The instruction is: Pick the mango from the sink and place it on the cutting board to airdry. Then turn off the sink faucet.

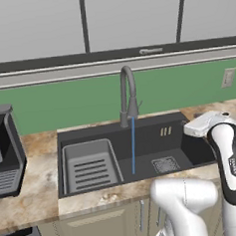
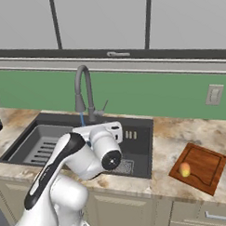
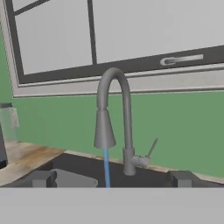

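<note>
The mango (image 2: 184,169) lies on the board (image 2: 203,164) at lower right of the right base view, so the faucet step is in hand. Water runs from the faucet (image 3: 114,122) into the sink (image 1: 146,138). The pincer (image 3: 109,178), spread and empty, faces it; next it must reach the lever (image 3: 151,148) and push.

green backsplash (image 1: 64,101), marble counter (image 2: 181,130), window (image 3: 131,30) above.
</note>
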